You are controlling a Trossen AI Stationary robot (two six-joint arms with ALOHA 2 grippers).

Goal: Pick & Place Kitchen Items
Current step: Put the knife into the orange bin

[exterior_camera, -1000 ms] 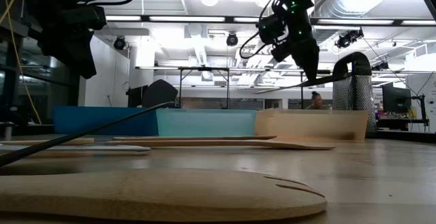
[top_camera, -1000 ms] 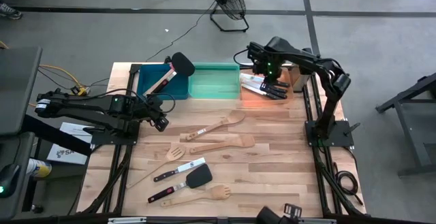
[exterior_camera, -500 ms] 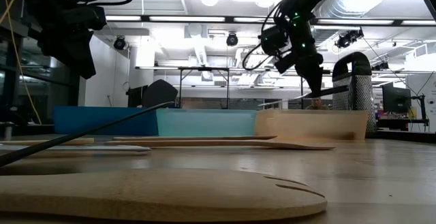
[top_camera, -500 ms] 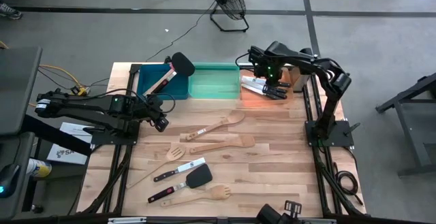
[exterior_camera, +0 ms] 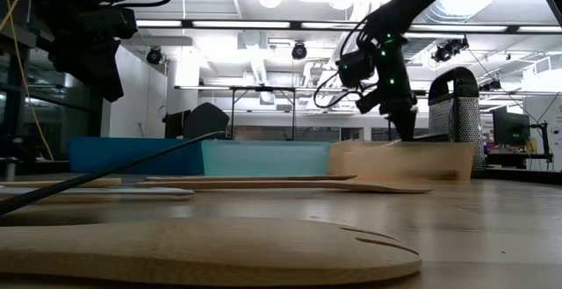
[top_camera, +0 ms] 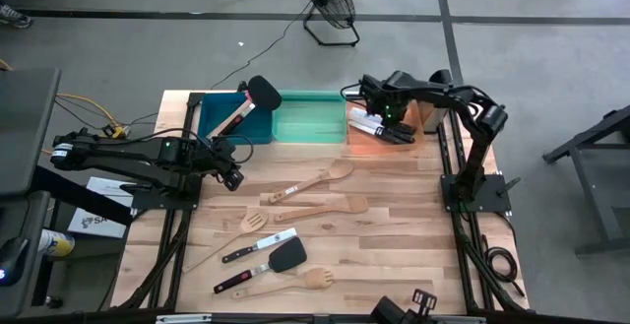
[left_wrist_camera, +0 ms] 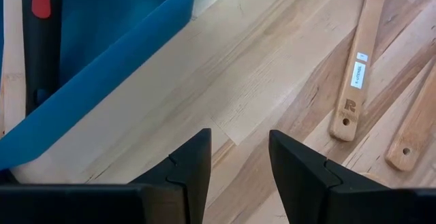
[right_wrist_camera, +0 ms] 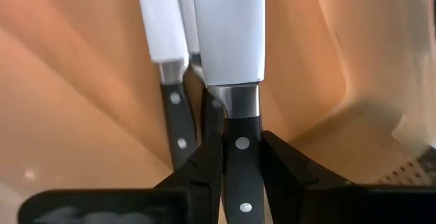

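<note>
While the left gripper (left_wrist_camera: pixel 238 163) waits with fingers apart, the right gripper (right_wrist_camera: pixel 235 152) clamps a knife (right_wrist_camera: pixel 231 60), blade pointing straight ahead into the orange bin (right_wrist_camera: pixel 75 115).

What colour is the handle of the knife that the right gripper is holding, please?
Black with silver rivets; the knife shows best in the right wrist view, held by the right gripper.

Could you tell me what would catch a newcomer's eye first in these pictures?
Most striking is the right gripper, lowered into the orange bin at the table's far right corner, its fingers shut on a black-handled steel knife above other knives lying there. Next come the pale wooden spoons scattered mid-table, while the left gripper waits open beside the blue bin.
</note>
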